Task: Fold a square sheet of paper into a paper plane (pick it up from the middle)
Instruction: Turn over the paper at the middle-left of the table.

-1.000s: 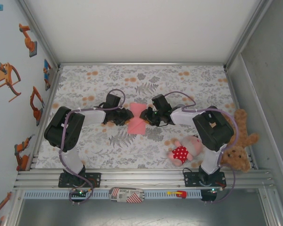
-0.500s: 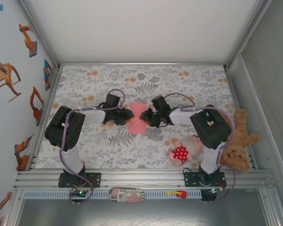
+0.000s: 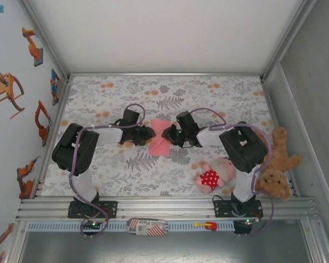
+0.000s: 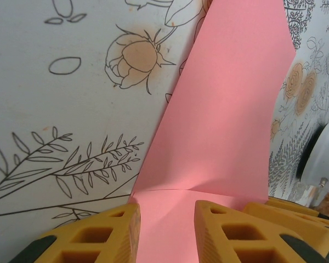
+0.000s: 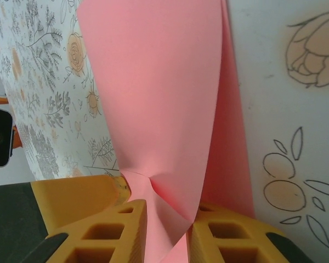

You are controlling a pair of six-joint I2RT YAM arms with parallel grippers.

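The salmon-pink square sheet of paper (image 3: pixel 160 139) lies mid-table between both grippers, buckled into a narrow strip. My left gripper (image 3: pixel 146 137) is at its left edge. In the left wrist view its yellow fingers (image 4: pixel 112 230) stand apart with the sheet (image 4: pixel 230 109) folded upward in the gap of the left gripper (image 4: pixel 167 211). My right gripper (image 3: pixel 173 136) is at the right edge. In the right wrist view the sheet (image 5: pixel 159 93) puckers into a ridge wedged between both pads of the right gripper (image 5: pixel 169 211) and curls upward beyond them.
A pink plush doll in a red dotted dress (image 3: pixel 214 175) and a brown teddy bear (image 3: pixel 279 164) lie at the right front beside the right arm's base. A flowered cloth (image 3: pixel 109 93) covers the table. Metal frame rails (image 3: pixel 164 207) and walls border it.
The right gripper's jaws have narrowed on the sheet, bunching it up, and that arm has shifted slightly left. The left gripper has kept its place and width.
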